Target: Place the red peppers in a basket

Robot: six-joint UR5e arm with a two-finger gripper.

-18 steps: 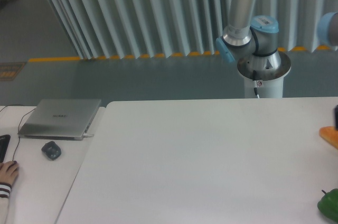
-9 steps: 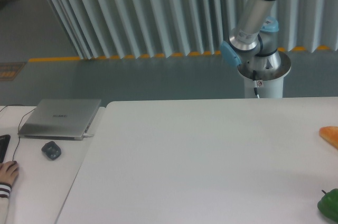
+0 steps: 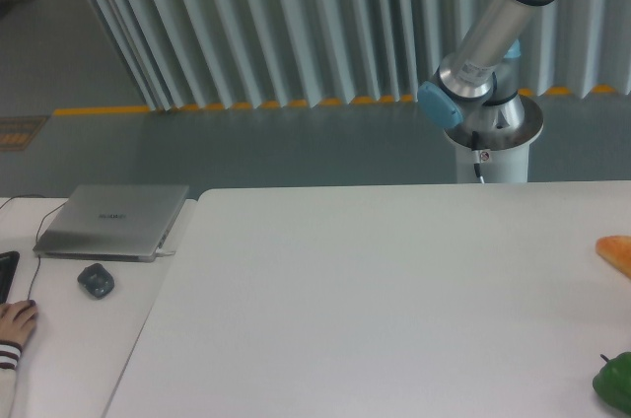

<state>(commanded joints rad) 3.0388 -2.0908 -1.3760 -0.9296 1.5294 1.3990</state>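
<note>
The red peppers are out of view, and so is the basket. My gripper is also out of view; only the arm's base [image 3: 491,132] and a slanting silver link [image 3: 490,29] with blue joint caps show at the upper right, behind the white table [image 3: 375,290].
An orange-yellow object [image 3: 616,253] and a green pepper [image 3: 615,382] are cut off by the right edge. On a second table at the left lie a shut laptop [image 3: 113,220], a dark mouse [image 3: 96,280] and a person's hand [image 3: 15,320].
The arm has swung to the right and downward across the frames. A dark part that showed at the right edge one second ago has left the view.
</note>
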